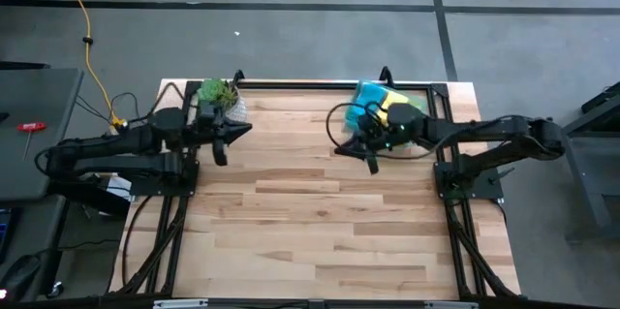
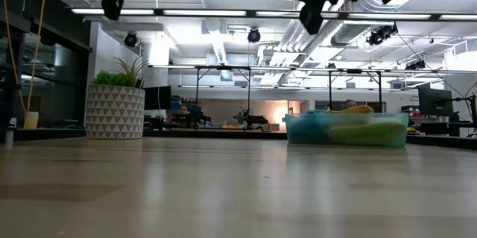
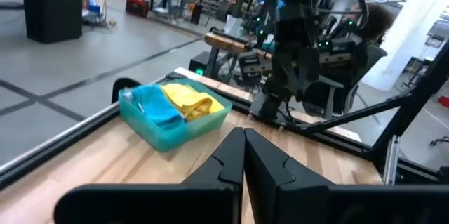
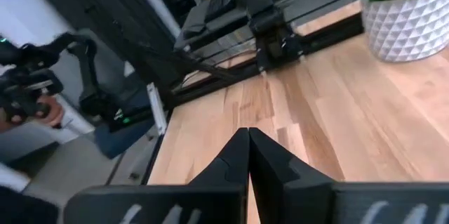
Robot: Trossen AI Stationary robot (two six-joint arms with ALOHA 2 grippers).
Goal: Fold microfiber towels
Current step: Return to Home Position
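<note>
Level: bright and even in all four views.
Source: long white ceiling strip lights (image 2: 246, 16), overhead, seen in the low view.
Glare: the strips burn out to plain white; a pale sheen lies across the light wooden plank table top (image 2: 223, 193).
Backlight: dark left gripper (image 2: 112, 8) and dark right gripper (image 2: 311, 20) show as black silhouettes against the ceiling.
Shadows: soft and faint on the table top in the high view, no hard edges.
Reflection: translucent teal rectangular bin (image 2: 346, 130) dimly mirrored on the table top before it.

Blue towel (image 3: 156, 104): lies in tray (image 3: 170, 137), far right of worktop (image 1: 320, 212).
Yellow towel (image 3: 191, 101): beside it, touching, same tray.
</note>
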